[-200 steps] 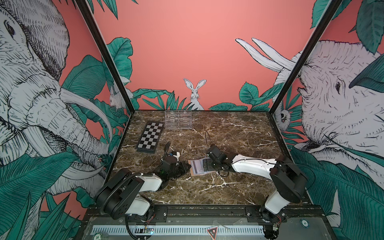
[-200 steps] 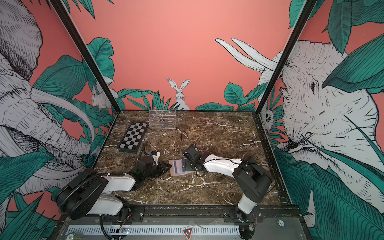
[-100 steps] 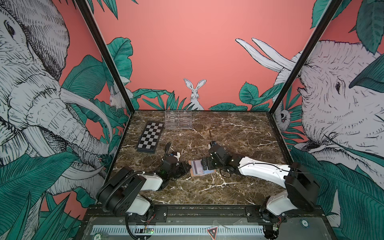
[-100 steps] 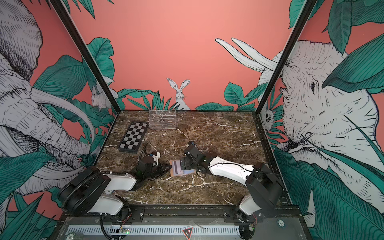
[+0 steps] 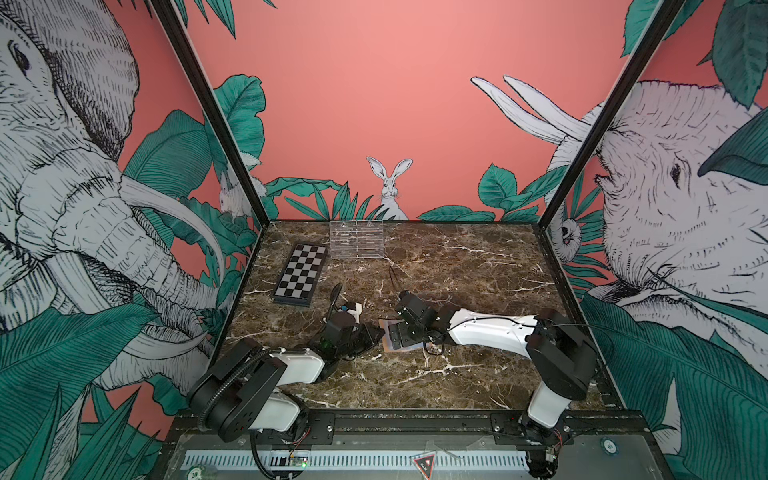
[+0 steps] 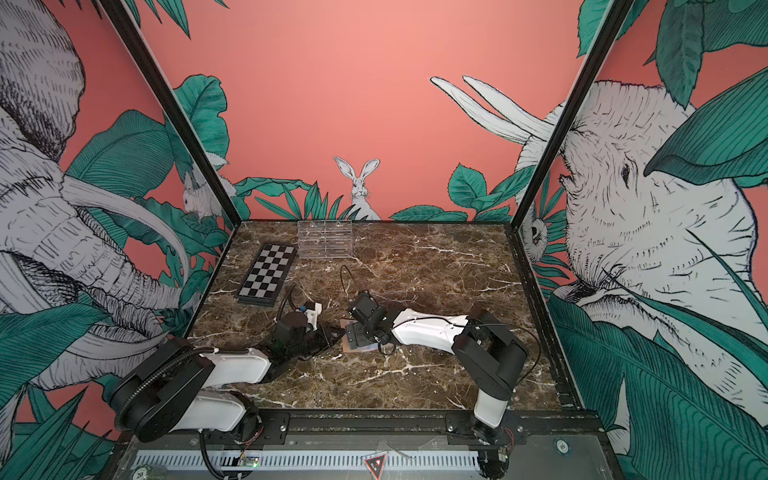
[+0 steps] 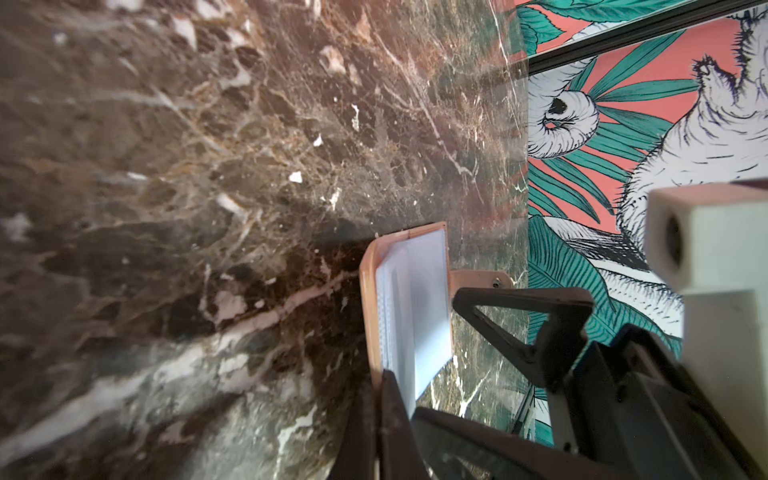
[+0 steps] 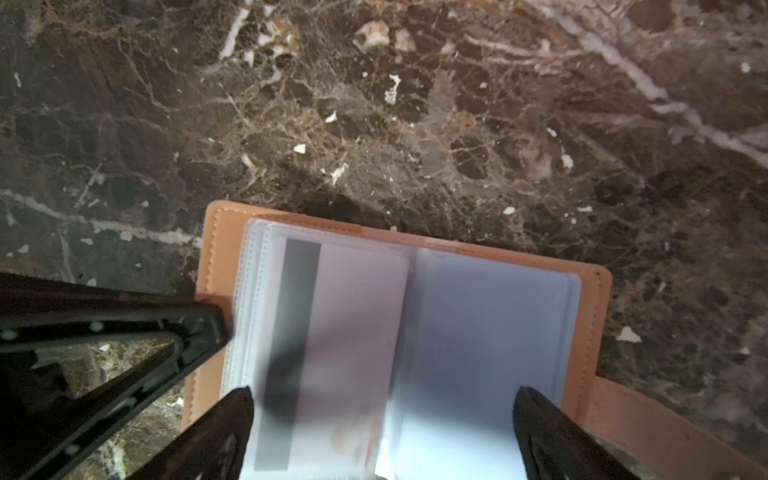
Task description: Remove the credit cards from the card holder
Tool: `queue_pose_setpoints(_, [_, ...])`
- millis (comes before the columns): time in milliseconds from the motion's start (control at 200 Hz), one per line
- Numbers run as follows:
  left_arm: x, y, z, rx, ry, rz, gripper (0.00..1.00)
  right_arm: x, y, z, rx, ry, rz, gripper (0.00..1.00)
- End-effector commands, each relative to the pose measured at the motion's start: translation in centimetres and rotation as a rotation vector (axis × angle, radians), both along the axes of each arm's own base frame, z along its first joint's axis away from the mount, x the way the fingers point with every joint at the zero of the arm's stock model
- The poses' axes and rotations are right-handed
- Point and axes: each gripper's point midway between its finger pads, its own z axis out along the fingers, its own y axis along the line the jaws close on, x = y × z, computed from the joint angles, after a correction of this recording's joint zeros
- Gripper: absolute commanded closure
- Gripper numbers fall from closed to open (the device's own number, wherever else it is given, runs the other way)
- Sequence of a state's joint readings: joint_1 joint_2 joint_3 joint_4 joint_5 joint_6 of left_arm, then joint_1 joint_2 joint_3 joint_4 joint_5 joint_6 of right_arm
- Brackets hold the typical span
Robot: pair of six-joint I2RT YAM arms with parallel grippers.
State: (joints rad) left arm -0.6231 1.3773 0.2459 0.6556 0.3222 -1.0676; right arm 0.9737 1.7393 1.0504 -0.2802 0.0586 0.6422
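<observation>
Dark brown marble tabletop carries the small tan leather-like folding card holder, lying open near the front middle, between both arms. The left gripper is pinched tight on its left cover edge. The right gripper hangs over the clear sleeves, jaws wide apart, gripping nothing. A whitish plastic credit card with a dark stripe sits in the left sleeve. It looks light, stiff and slick, so it is probably best pinched at the sleeve mouth, though the floppy sleeve may drag along.
</observation>
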Motion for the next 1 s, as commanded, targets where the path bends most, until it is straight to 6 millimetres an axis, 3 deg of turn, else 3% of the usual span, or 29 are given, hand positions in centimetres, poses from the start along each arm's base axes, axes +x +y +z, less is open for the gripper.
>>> queue_pose_setpoints(0, [0.0, -0.1, 0.5, 0.001, -0.022, -0.007, 1.00, 0.0, 0.6, 0.5, 0.012, -0.003, 0.013, 0.04])
queue_pose_setpoints(585, [0.0, -0.2, 0.4, 0.001, -0.021, -0.007, 1.00, -0.4, 1.4, 0.0, 0.033, 0.021, 0.031, 0.04])
queue_pose_setpoints(995, [-0.1, 0.0, 0.2, 0.011, -0.020, -0.005, 1.00, 0.1, -0.4, -0.8, -0.079, -0.003, -0.013, 0.05])
